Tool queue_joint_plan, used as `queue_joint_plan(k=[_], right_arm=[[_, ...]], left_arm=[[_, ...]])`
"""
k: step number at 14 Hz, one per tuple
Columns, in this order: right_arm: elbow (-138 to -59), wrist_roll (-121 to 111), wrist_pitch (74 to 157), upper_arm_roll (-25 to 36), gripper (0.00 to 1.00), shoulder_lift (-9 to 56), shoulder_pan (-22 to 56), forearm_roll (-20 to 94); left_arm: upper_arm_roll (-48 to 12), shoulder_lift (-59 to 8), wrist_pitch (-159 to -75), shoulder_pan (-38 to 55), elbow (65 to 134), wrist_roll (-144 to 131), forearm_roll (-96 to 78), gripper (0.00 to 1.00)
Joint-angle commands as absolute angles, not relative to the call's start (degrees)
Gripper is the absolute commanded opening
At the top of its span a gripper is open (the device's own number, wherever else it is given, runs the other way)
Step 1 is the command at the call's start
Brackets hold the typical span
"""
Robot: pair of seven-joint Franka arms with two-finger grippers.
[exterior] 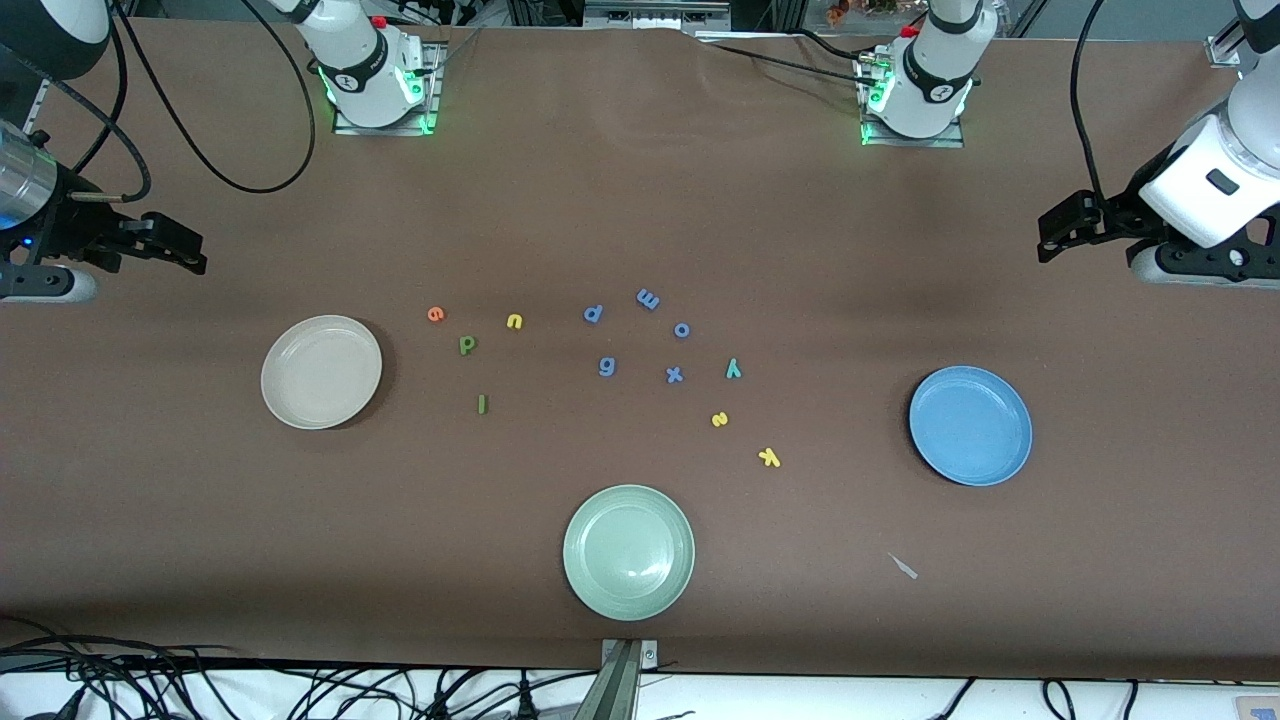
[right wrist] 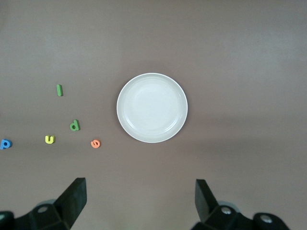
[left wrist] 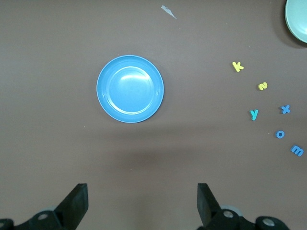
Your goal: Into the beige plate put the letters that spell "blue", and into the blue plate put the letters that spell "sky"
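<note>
The beige plate point(exterior: 321, 372) point(right wrist: 152, 108) lies toward the right arm's end. Beside it are the orange e point(exterior: 435, 314) point(right wrist: 95, 143), dark green b point(exterior: 467, 345) point(right wrist: 75, 125), yellow u point(exterior: 514, 321) point(right wrist: 49, 139) and green l point(exterior: 482, 404) point(right wrist: 59, 90). The blue plate point(exterior: 970, 425) point(left wrist: 130, 89) lies toward the left arm's end, with the teal y point(exterior: 733, 369) point(left wrist: 253, 114), yellow s point(exterior: 719, 419) point(left wrist: 262, 86) and yellow k point(exterior: 769, 458) point(left wrist: 237, 66) beside it. My left gripper point(exterior: 1050, 232) point(left wrist: 142, 201) and right gripper point(exterior: 190, 250) point(right wrist: 140, 199) hang open and empty over the table's ends.
A pale green plate point(exterior: 628, 552) sits nearest the front camera. Periwinkle letters p point(exterior: 593, 313), m point(exterior: 648, 298), o point(exterior: 682, 330), g point(exterior: 607, 367) and x point(exterior: 674, 375) lie mid-table between the two letter groups. A small pale scrap point(exterior: 903, 566) lies between the green and blue plates.
</note>
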State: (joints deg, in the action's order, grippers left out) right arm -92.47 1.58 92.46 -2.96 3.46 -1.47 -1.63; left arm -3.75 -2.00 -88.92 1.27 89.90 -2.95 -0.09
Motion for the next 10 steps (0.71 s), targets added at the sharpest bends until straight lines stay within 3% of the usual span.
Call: queue_joint_plan(k=[1, 10], right_arm=[[-92.37, 0.62, 92.20, -3.16, 1.00, 3.08, -2.02, -0.79], [-92.37, 0.62, 92.20, -3.16, 1.00, 3.08, -2.02, -0.79]], left_arm=[[-3.87, -2.55, -88.59, 1.05, 88.16, -2.37, 1.05, 1.00], [-4.04, -2.46, -88.68, 1.14, 88.24, -2.46, 1.05, 1.00]])
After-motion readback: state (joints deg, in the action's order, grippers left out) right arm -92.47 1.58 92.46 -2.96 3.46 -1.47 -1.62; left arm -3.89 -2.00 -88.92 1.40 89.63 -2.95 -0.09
